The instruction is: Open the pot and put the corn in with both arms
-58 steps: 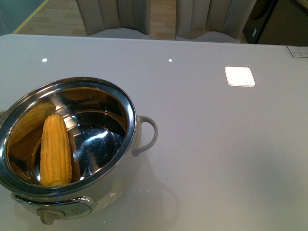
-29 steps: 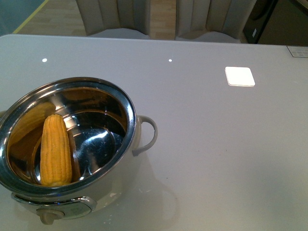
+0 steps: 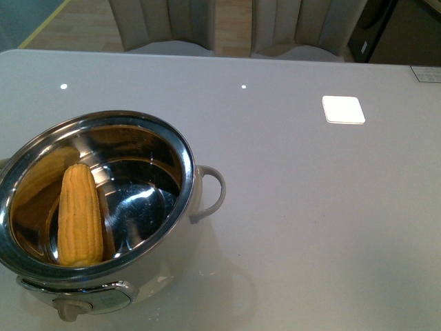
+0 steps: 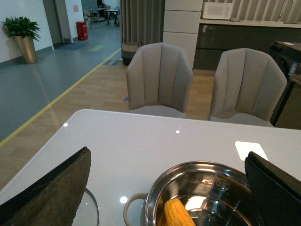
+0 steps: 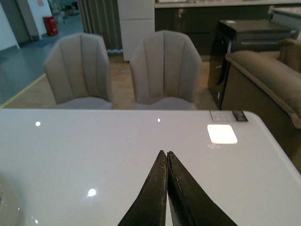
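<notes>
On the white table (image 3: pixel 310 207), two beige chairs (image 4: pixel 160 77) stand at its far side. At its near left corner sits the uncovered pot (image 3: pixel 182 200), with the corn (image 3: pixel 79 215) lying inside against the steel wall. Left gripper (image 4: pixel 167 188) has its jaws spread wide and empty high up, short of the pot; right gripper (image 5: pixel 167 162) is pressed together, holding nothing.
</notes>
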{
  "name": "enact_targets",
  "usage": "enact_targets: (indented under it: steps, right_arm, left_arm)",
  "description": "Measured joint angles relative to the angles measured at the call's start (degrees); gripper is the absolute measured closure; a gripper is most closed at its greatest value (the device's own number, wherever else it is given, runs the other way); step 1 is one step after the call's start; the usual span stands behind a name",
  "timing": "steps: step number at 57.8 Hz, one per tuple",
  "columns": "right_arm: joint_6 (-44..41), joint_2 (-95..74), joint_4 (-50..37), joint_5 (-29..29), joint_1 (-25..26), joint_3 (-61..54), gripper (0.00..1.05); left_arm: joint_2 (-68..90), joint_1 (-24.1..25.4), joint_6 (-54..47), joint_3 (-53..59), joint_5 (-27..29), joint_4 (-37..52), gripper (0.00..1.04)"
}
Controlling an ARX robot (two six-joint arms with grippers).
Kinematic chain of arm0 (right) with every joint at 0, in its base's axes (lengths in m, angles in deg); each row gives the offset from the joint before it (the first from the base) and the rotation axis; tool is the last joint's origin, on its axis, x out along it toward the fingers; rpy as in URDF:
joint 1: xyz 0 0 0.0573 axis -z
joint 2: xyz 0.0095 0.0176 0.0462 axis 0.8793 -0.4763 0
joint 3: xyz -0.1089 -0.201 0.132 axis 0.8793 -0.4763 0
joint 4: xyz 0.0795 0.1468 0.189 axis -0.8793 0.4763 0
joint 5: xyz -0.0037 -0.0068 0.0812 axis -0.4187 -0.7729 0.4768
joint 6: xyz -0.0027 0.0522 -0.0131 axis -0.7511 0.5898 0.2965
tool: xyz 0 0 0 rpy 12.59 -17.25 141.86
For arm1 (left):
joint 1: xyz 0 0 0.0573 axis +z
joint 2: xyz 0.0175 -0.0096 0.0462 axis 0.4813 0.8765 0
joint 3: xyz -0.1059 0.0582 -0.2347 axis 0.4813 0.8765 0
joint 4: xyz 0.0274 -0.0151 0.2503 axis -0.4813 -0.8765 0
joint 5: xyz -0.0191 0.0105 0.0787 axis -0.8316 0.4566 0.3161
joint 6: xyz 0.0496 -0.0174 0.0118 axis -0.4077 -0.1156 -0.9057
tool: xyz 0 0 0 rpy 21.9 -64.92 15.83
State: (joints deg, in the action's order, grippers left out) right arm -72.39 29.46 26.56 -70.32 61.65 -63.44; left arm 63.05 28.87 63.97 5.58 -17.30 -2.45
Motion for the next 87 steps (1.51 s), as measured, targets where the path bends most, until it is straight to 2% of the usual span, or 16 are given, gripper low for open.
enact_targets:
  steps: [17, 20, 26, 48, 87]
  right_arm:
    - [0.0, 0.2, 0.1, 0.0, 0.0, 0.0, 1.02]
    - [-0.1, 0.2, 0.1, 0.0, 0.0, 0.0, 0.94]
    - [-0.1, 0.2, 0.1, 0.0, 0.0, 0.0, 0.71]
    - [-0.1, 0.2, 0.1, 0.0, 0.0, 0.0, 0.08]
    - [-0.1, 0.2, 0.1, 0.0, 0.0, 0.0, 0.09]
  left_arm:
    - [0.0, 0.0, 0.0, 0.0, 0.0, 0.0, 0.07]
    - [0.0, 0.0, 0.0, 0.0, 0.0, 0.0, 0.07]
    - [0.0, 0.0, 0.0, 0.0, 0.0, 0.0, 0.07]
    - [0.0, 0.0, 0.0, 0.0, 0.0, 0.0, 0.07]
    - [0.0, 0.0, 0.0, 0.0, 0.0, 0.0, 0.07]
